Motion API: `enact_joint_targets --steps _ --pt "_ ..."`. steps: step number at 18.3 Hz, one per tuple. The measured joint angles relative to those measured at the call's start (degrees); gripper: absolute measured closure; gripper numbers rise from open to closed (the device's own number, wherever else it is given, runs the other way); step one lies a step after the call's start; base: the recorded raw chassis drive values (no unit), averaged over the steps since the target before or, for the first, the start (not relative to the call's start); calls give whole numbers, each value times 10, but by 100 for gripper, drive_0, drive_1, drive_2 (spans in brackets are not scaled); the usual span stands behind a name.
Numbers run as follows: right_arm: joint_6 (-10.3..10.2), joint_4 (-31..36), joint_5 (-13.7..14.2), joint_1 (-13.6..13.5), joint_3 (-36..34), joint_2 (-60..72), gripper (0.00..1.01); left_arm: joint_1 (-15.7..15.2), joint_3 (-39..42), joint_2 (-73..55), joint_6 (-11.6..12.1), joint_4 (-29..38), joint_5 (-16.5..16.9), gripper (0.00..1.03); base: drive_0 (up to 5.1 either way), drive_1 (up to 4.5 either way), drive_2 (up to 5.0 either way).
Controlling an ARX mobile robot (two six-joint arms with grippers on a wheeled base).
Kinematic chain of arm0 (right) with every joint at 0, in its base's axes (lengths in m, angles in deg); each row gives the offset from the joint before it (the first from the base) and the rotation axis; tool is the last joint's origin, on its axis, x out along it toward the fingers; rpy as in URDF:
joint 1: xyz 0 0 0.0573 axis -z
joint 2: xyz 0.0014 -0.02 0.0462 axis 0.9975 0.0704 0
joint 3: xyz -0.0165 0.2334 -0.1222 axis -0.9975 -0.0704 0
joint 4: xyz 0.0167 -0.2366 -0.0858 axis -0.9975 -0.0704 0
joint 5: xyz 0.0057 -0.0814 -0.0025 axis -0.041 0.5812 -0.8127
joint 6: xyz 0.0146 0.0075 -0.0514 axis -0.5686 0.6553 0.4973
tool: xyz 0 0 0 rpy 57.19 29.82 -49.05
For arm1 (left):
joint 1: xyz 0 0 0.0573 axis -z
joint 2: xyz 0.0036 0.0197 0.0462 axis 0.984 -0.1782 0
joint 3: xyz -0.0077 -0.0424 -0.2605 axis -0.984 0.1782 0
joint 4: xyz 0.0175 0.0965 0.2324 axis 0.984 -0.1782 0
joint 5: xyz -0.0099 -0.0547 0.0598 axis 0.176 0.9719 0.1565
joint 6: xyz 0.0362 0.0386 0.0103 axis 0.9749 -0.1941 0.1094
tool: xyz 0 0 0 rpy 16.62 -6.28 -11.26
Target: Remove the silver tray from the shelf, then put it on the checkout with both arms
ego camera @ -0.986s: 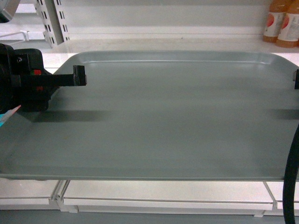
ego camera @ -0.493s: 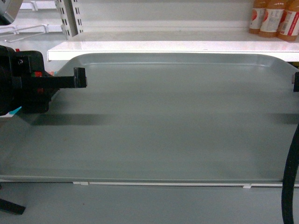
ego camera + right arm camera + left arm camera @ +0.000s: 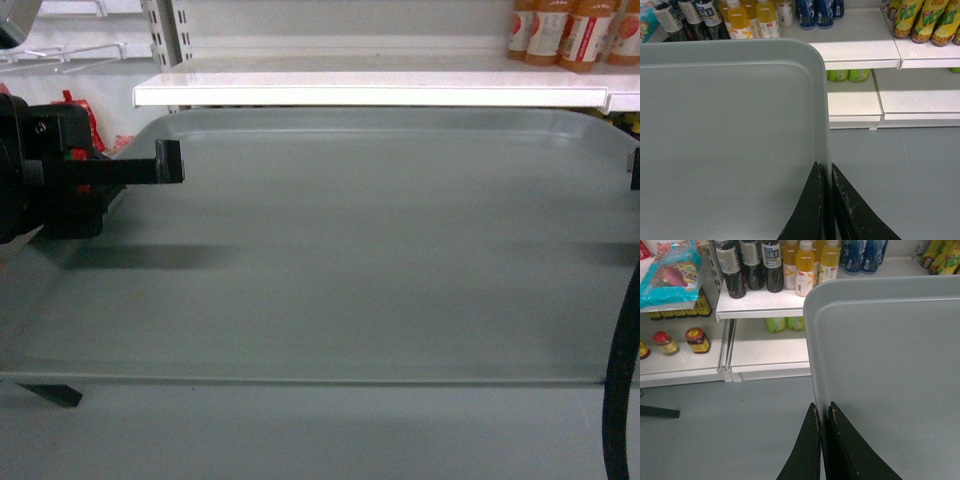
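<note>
The silver tray (image 3: pixel 380 260) fills most of the head view, held level in the air over grey floor, apart from the white shelf (image 3: pixel 370 95) behind it. My left gripper (image 3: pixel 170 162) is shut on the tray's left rim; in the left wrist view the rim of the tray (image 3: pixel 890 365) runs straight between the pinched fingers of the left gripper (image 3: pixel 823 412). My right gripper (image 3: pixel 634 170) shows only at the frame edge. In the right wrist view the right gripper (image 3: pixel 825 170) is shut on the right rim of the tray (image 3: pixel 730 140). The checkout is out of view.
Drink bottles (image 3: pixel 560 30) stand on the shelf at top right. Lower shelves carry yellow juice bottles (image 3: pixel 805 265), dark bottles (image 3: pixel 747 265), jars (image 3: pixel 696 339) and blue cans (image 3: pixel 817 11). A shelf upright (image 3: pixel 165 40) rises at top left. Grey floor (image 3: pixel 730 430) lies below.
The tray has moved back off the shelf board, which now sits beyond the tray's far rim. Grey floor shows under the tray's near edge. Both grippers keep their grip.
</note>
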Motion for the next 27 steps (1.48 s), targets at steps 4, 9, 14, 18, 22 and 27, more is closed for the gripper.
enact_joint_targets --steps 4,9,14,18,22,27 --pt "0 -2 0 0 0 0 98 0 0 0 0 -3 0 100 -5 -411 401" --pt "0 -1 0 0 0 0 98 0 0 0 0 -1 0 100 -5 -411 401" --pt "0 -3 0 0 0 0 98 0 0 0 0 -1 1 100 -5 -411 401" --pt "0 -5 0 0 0 1 98 0 0 -1 0 -4 0 100 -5 -411 401" --pt "0 -2 1 0 0 0 98 0 0 0 0 -2 0 100 -5 -411 401" --pt "0 -1 0 0 0 0 98 0 -1 0 0 -1 0 100 -4 -410 402"
